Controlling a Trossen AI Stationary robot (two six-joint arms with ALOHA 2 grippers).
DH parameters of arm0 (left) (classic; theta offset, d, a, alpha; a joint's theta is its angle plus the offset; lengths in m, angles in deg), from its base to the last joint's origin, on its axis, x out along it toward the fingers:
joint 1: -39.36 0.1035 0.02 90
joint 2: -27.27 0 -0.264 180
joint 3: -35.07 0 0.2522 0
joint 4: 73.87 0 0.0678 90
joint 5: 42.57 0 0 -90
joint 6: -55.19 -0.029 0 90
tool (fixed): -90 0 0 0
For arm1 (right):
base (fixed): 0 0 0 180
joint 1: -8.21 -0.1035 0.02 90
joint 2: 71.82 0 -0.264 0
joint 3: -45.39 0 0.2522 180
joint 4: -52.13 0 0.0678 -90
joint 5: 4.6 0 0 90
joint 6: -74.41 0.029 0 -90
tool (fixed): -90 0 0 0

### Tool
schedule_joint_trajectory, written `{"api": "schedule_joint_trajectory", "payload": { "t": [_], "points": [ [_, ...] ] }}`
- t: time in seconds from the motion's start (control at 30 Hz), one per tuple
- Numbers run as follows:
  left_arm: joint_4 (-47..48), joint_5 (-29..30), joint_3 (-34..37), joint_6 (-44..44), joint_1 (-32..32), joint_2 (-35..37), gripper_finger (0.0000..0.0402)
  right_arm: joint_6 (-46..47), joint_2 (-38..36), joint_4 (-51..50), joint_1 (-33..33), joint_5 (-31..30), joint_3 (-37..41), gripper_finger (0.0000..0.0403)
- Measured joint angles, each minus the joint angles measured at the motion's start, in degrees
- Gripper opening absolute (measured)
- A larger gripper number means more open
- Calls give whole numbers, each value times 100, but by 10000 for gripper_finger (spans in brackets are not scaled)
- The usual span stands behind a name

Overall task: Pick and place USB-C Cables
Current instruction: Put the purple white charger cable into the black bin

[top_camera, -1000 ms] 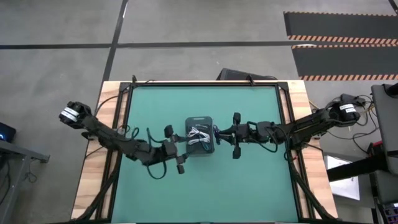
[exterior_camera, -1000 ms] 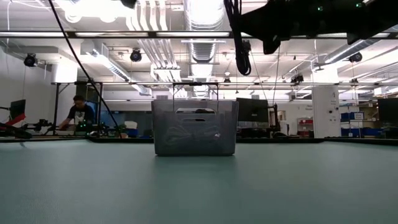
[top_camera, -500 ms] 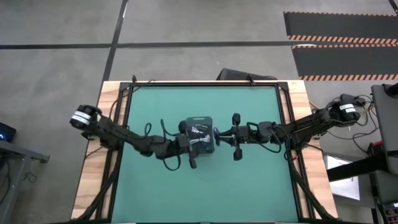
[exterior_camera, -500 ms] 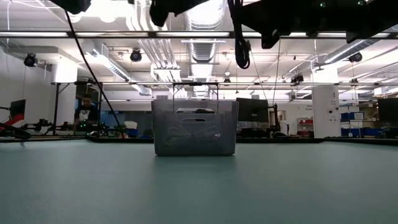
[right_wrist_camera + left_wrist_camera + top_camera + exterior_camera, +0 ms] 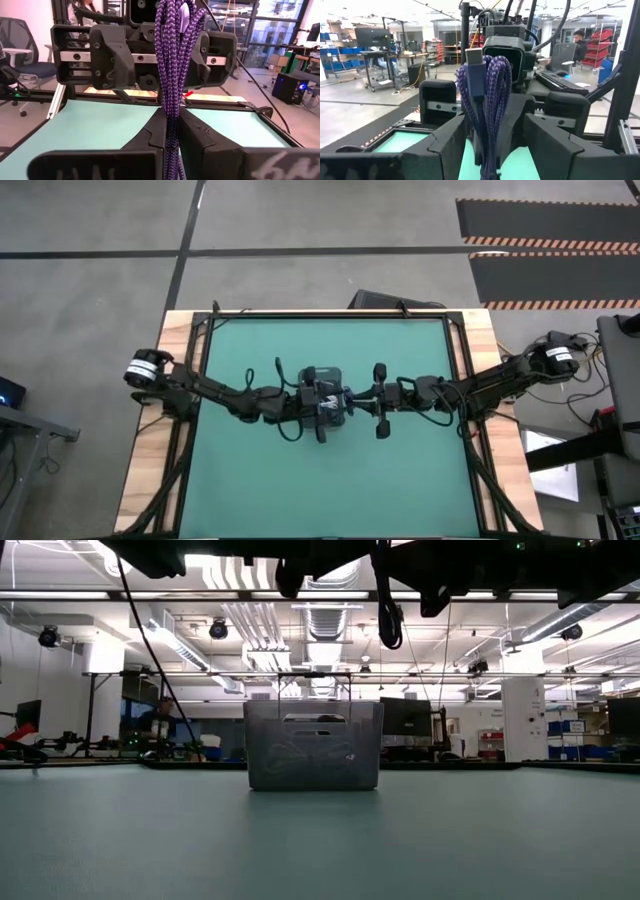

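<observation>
Reaching further in from the left over the past second, the left arm has swung across the green table mat [image 5: 260,470] until, in the high view, the left gripper [image 5: 318,402] hangs right over the dark grey rounded rectangular tray [image 5: 322,372] at the table's middle, hiding most of the white cables seen there before; the right gripper [image 5: 350,398] has stayed just beside the tray's right edge, so the two arms now nearly meet. From table height, the tray [image 5: 313,745] stands as a translucent grey box with pale loops of white coiled cables [image 5: 290,755] showing faintly through its wall, both dark arms crossing overhead along the top of the view, and a person [image 5: 158,722] at a workbench far behind on the left. From the left wrist, the left gripper [image 5: 487,145] has its dark fingers [image 5: 451,137] part open around a blue-purple braided USB-C cable bundle [image 5: 487,100], folded into several upright loops with its plug end sticking up at the top; the other arm's black housing sits close behind it, and another person stands by red shelving far off. From the right wrist, the right gripper [image 5: 171,135] is pinched tight on a purple braided cable bundle [image 5: 175,65], its strands hanging straight and parallel between the fingers [image 5: 152,132]. Pale lettering shows on the right finger's near face, too cut off to read.
</observation>
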Motion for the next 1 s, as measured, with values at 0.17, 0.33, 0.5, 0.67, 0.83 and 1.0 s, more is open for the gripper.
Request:
{"api": "schedule_joint_trajectory", "payload": {
  "t": [0.17, 0.33, 0.5, 0.67, 0.83, 1.0],
  "points": [
    [-6, -118, -206, -9, 73, -157, 182, 2, 0, 0, 0, 0, 2, 20],
    [-1, -171, -296, -59, 80, -218, 158, 2, 0, -17, -12, 2, 2, 20],
    [7, -184, -258, -34, 98, -218, 100, 4, 0, -22, -11, 13, 2, 20],
    [7, -331, -254, -24, 120, -218, 37, 23, 0, -22, -13, 25, 2, 20],
    [7, -357, -254, -24, 120, -218, 9, 127, 0, -24, -13, 36, 2, 36],
    [9, -383, -252, -22, 120, -218, 12, 219, 0, -24, -11, -7, 2, 82]
  ]
}}
